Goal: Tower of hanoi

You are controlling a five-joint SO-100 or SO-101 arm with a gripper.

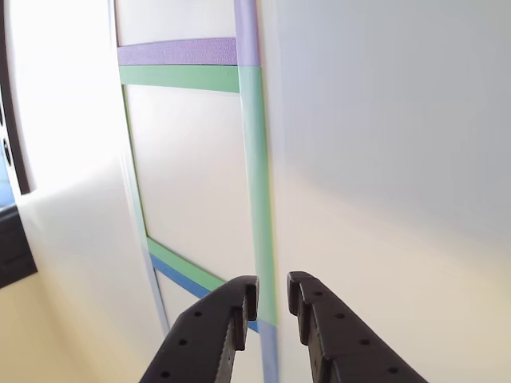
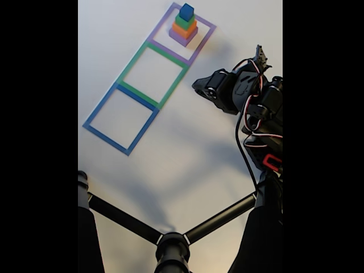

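White bench point(image 2: 187, 148), black tripod-like stand with spread legs point(image 2: 170, 242) at its near edge, dark object at left edge point(image 1: 12, 239)

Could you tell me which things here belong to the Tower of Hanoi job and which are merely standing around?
Belonging to the job:
- stack of four blocks, blue on top, in the purple square
- purple square
- green square, empty
- blue square, empty
- pincer, jaws slightly apart, holding nothing

Just standing about:
- black tripod legs
- white table

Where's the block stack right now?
In the fixed view the block stack stands inside the purple taped square at the top, up and left of the claw.
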